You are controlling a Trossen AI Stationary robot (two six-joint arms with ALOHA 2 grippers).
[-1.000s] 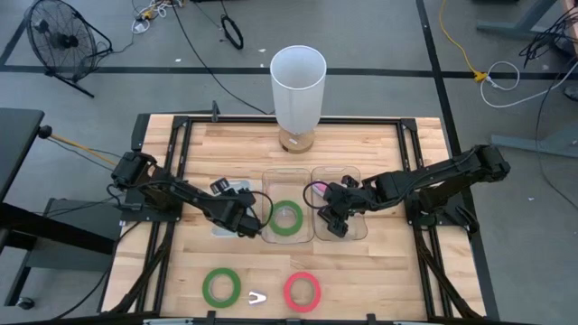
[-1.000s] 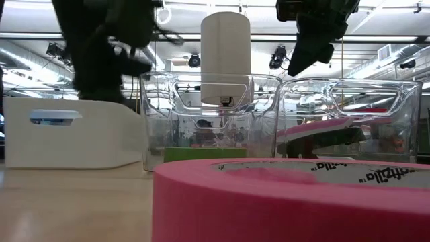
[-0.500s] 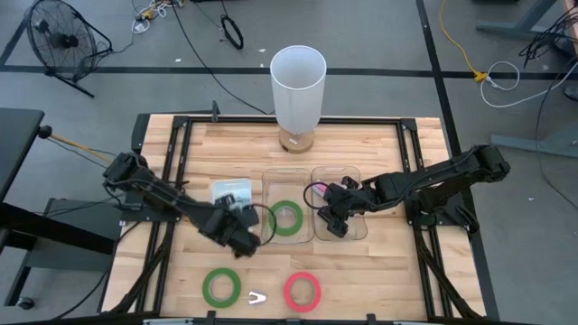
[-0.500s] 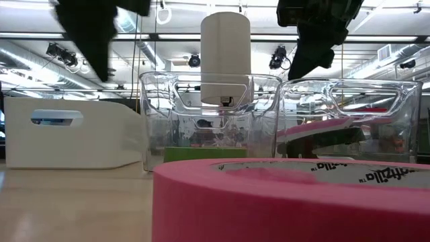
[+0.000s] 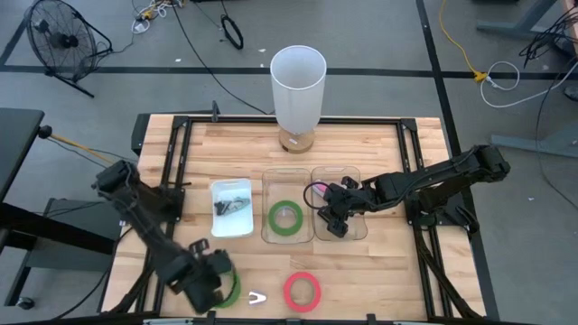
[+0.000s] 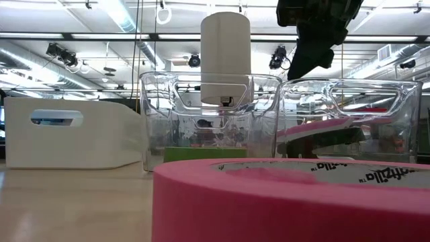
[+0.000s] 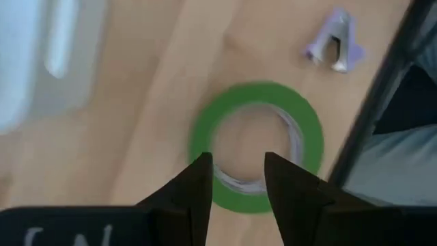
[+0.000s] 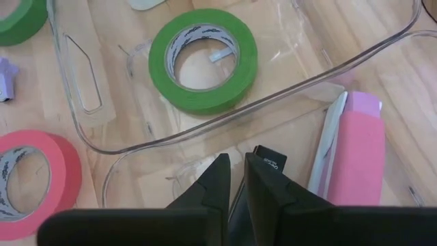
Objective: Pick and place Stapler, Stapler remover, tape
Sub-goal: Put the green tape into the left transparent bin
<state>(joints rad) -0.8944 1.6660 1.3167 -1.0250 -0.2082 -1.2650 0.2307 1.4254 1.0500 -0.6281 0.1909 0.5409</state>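
Both arms are black, jointed and slim, with dark cables looped alongside; each pincer, left pincer (image 7: 235,181) and right pincer (image 8: 237,179), ends in two matte black, wedge-shaped fingers.

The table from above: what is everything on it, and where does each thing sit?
Green tape: two; one in the middle clear bin, one on the wood at the front left, under the left gripper.
Red-pink tape: one, on the wood at the front, right of the staple remover.
Staple remover: one, pale metal, between the front rolls.
Stapler: one, pink, in the right clear bin.
Clear bins: two, side by side, mid-table.
White tray: one, left of the bins, dark items inside.
White cylinder: one, at the back edge.
Left gripper: open, above the front green roll.
Right gripper: over the right bin, fingers nearly together, holding a small black item.
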